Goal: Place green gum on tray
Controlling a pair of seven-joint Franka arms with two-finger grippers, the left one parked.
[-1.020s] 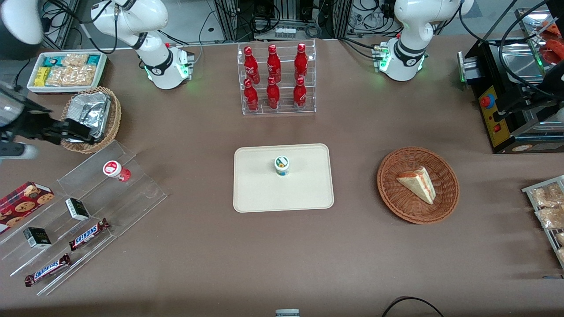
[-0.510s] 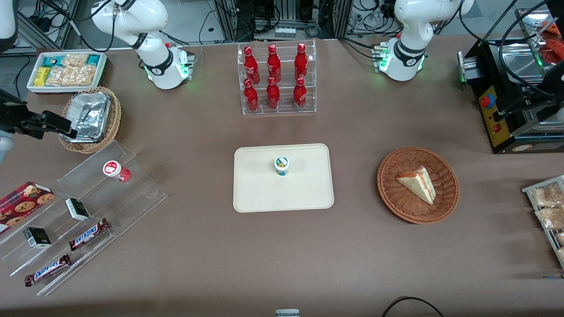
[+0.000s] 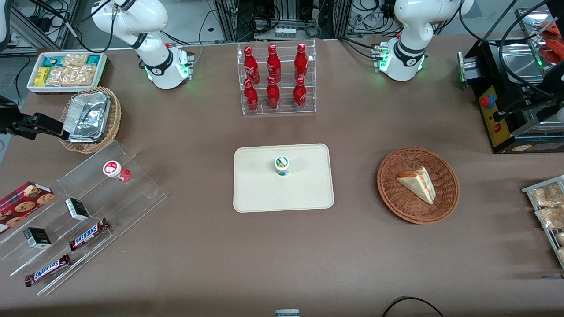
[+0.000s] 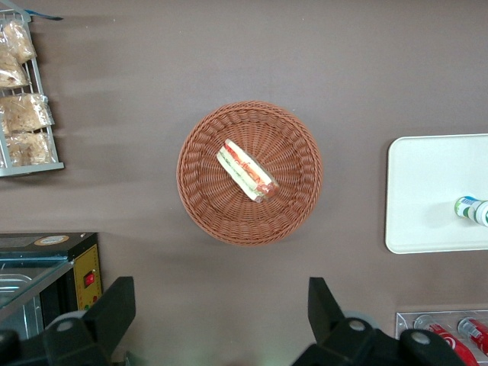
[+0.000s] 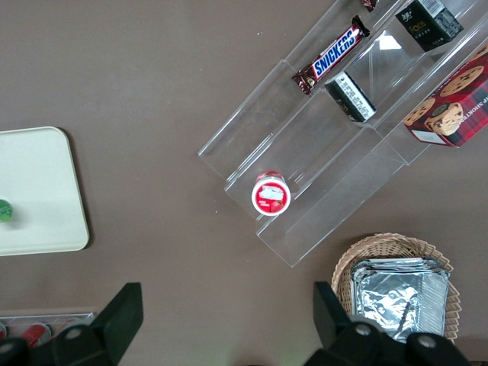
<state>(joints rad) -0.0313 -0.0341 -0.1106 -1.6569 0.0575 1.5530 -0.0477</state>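
Observation:
The green gum (image 3: 282,165) stands upright on the cream tray (image 3: 264,193) in the middle of the table, with its green-rimmed white lid up. It also shows in the left wrist view (image 4: 473,210) on the tray (image 4: 427,191), and at the frame edge in the right wrist view (image 5: 4,210) on the tray (image 5: 38,191). My right gripper (image 3: 57,128) is open and empty. It hangs high at the working arm's end of the table, beside the wicker basket with the foil tray, far from the gum. In its own view the gripper (image 5: 226,320) has its fingers (image 5: 122,313) wide apart over bare table.
A red-lidded bottle (image 3: 115,169) stands on a clear stepped shelf (image 3: 145,193) with snack bars and boxes. A wicker basket with a foil tray (image 3: 90,119) and a white snack tub (image 3: 66,70) lie near the gripper. A cola bottle rack (image 3: 275,79) and a sandwich basket (image 3: 417,185) stand elsewhere.
My right gripper has drawn back toward the working arm's end of the table, away from the stepped shelf. The green gum has stayed on the tray.

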